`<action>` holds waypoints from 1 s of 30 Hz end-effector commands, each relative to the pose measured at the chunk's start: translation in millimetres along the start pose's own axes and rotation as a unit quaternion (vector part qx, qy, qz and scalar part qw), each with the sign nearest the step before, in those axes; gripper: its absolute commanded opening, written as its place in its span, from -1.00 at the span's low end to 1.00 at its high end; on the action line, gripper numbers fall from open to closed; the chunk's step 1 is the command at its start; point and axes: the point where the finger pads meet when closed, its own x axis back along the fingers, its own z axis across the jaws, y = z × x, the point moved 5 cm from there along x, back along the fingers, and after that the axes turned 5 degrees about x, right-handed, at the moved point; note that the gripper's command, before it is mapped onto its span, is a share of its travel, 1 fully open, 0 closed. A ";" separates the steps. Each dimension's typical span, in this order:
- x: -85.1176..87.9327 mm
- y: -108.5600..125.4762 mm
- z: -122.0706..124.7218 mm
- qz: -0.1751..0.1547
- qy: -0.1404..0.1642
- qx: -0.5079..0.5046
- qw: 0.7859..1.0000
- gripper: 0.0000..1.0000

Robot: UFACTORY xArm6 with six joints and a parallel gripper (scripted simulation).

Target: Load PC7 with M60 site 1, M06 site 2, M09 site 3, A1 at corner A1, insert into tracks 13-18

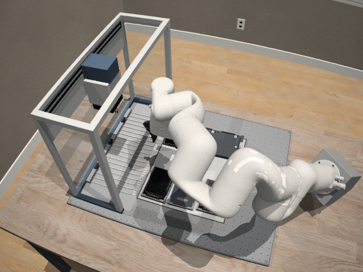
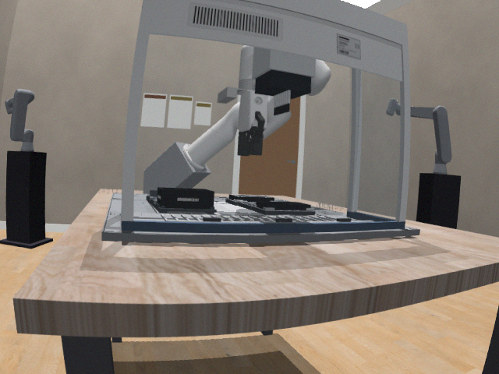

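My gripper (image 2: 249, 149) is open and empty. It hangs high above the apron, near the front of the rails; in the overhead view only its dark tip (image 1: 148, 127) shows under the wrist. The dark plate carrier PC7 (image 1: 226, 142) lies on the apron, mostly hidden by my arm; it shows as a black block at the left in the front view (image 2: 274, 205). The nests stand in a row beside the apron. A black well plate (image 1: 157, 182) fills the nest nearest the rails, and the other two nests (image 1: 182, 198) are partly covered by my arm. A low, flat black shape stands out there in the front view.
The instrument's white frame (image 1: 96, 73) stands over the loading rails (image 1: 129, 146), with a blue-topped head (image 1: 99, 79) hanging from its beam. Small dark lamps (image 2: 284, 220) sit behind the tracks, unlit. My elbow is high over the nests.
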 end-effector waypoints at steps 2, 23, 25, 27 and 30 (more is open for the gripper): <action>-2.3 34.4 -2.4 0.002 -0.002 0.000 1.000 1.00; -10.4 105.4 -5.4 0.002 -0.002 0.001 1.000 1.00; -10.4 105.4 -5.4 0.002 -0.002 0.001 1.000 1.00; -10.4 105.4 -5.4 0.002 -0.002 0.001 1.000 1.00; -10.3 105.3 -5.4 0.002 -0.002 0.001 1.000 1.00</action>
